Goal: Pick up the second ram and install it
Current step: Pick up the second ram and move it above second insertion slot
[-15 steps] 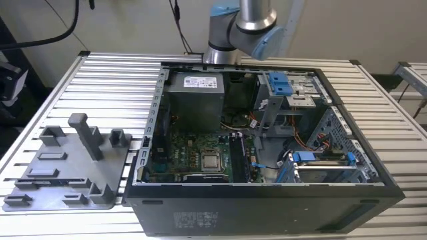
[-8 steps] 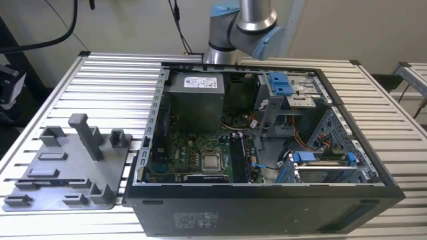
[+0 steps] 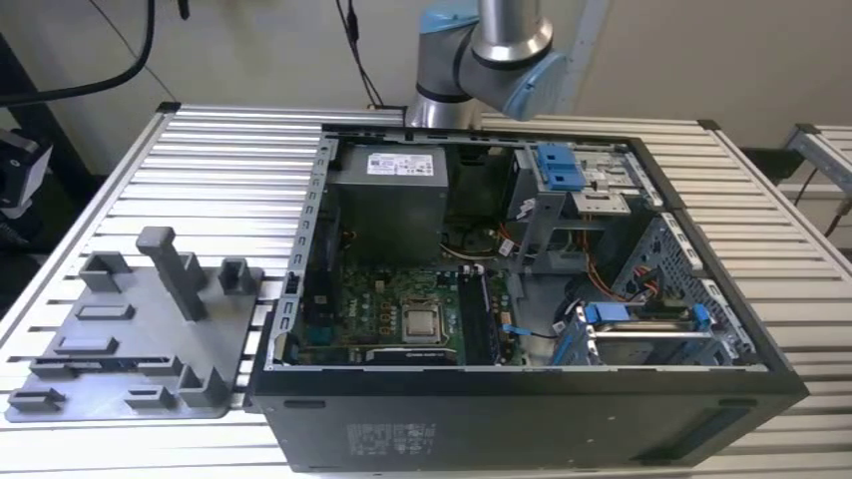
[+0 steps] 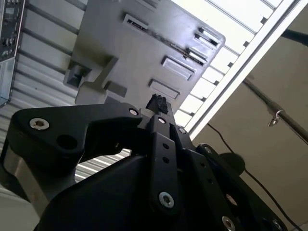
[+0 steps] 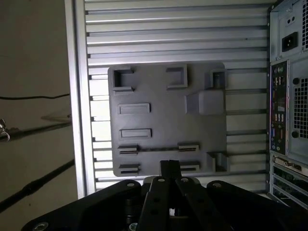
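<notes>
The second ram [image 5: 159,148] is a thin dark stick standing on edge between two holders of the grey tray [image 5: 163,120]. The second wrist view shows the same ram [image 4: 161,37] as a speckled dark line on the tray [image 4: 125,53]. My gripper [image 5: 169,167] hangs well above the tray's near edge, its black fingers [image 4: 156,103] drawn together with nothing between them. It touches neither the ram nor the tray. In the exterior view the tray [image 3: 134,329] lies to the left of the open computer case [image 3: 533,249].
The case holds a green motherboard [image 3: 399,314], a grey power supply [image 3: 389,195] and blue drive brackets [image 3: 560,165]. Tall grey blocks [image 3: 174,269] rise from the tray. The arm's shoulder [image 3: 486,50] stands behind the case. Everything rests on a slatted metal table [image 3: 213,170].
</notes>
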`<action>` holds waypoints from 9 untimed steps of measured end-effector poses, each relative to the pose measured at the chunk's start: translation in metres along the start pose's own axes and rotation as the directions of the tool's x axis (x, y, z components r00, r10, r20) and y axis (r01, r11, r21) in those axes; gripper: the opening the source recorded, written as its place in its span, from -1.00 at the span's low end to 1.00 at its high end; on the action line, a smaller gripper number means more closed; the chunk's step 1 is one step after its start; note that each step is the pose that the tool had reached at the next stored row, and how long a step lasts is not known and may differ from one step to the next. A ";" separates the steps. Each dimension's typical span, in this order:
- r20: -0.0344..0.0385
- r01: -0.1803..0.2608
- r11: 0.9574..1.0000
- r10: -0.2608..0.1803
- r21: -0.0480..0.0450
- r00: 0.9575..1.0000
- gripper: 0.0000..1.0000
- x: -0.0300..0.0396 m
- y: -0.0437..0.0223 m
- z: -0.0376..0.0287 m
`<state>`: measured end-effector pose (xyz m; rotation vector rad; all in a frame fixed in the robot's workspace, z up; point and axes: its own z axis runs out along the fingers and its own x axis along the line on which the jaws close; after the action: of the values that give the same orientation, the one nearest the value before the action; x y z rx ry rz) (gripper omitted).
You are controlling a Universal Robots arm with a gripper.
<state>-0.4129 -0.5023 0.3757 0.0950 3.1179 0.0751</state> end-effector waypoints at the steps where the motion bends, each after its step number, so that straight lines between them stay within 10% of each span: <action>1: 0.000 0.000 1.000 0.000 0.000 1.000 -0.79 0.0000 0.0000 0.0000; 9: 0.000 0.006 1.000 -0.006 0.000 1.000 -0.79 0.0000 0.0001 0.0000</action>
<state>-0.4129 -0.5022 0.3757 0.0862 3.1184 0.0750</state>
